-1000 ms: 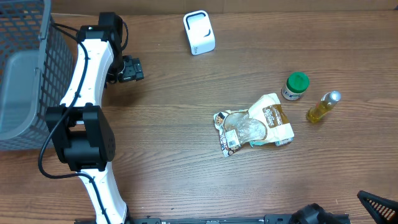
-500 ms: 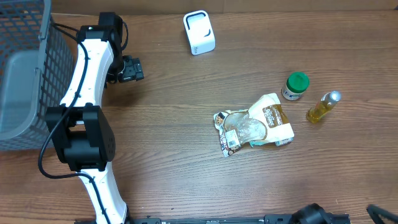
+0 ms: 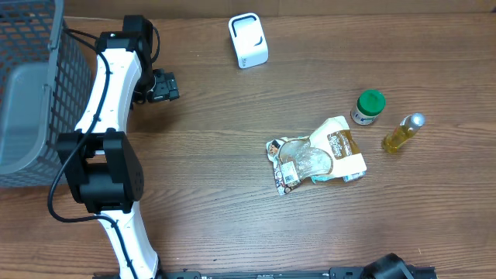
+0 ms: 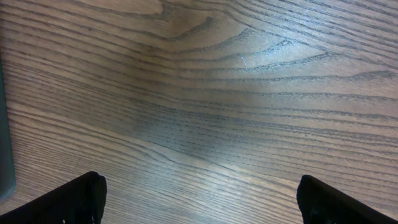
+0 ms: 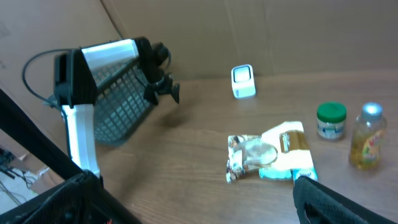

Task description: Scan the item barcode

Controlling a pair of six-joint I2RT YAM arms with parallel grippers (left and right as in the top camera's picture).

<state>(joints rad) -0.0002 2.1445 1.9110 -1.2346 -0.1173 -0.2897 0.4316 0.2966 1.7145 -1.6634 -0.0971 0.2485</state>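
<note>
The left hand hangs near the grey basket. Its fingers are spread wide over the bare counter and hold nothing. Right of centre, the snack pouch lies flat, with its long axis slanting from the near left up toward the green-lidded jar. The right hand is also wide apart and empty, raised above the counter.

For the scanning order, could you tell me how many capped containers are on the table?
2: a green-lidded jar right of centre, a yellow-liquid bottle just beside it; none seems hidden.
</note>
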